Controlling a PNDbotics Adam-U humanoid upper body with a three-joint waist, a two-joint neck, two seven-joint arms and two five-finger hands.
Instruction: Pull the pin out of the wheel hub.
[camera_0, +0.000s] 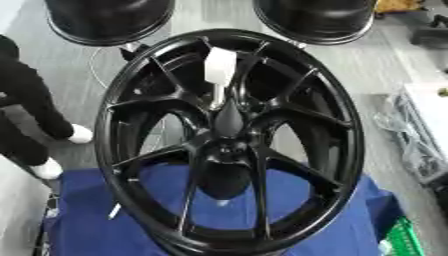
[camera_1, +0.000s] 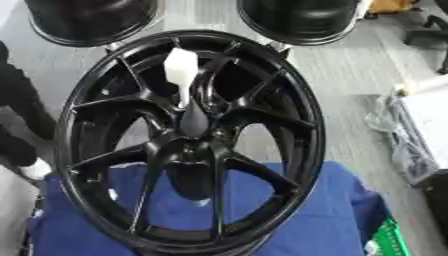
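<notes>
A large black multi-spoke wheel (camera_0: 348, 125) lies tilted toward me on a blue cloth (camera_0: 87, 225). From its hub (camera_0: 229, 145) rises a black cone-shaped piece (camera_0: 229, 119). The pin stands just behind and left of that piece, showing a thin silver shaft and a white handle (camera_0: 220, 66) that points up and away. The right eye view gives the same white handle (camera_1: 181, 67) above the hub. Neither of my hands shows in either view, and nothing touches the pin.
Two black round objects (camera_0: 109, 20) (camera_0: 315, 17) stand just beyond the wheel. A person's black-clad legs in white shoes (camera_0: 31, 100) are at the left. Clear plastic wrapping (camera_0: 411, 135) lies at the right, with a green crate (camera_0: 404, 237) at the lower right.
</notes>
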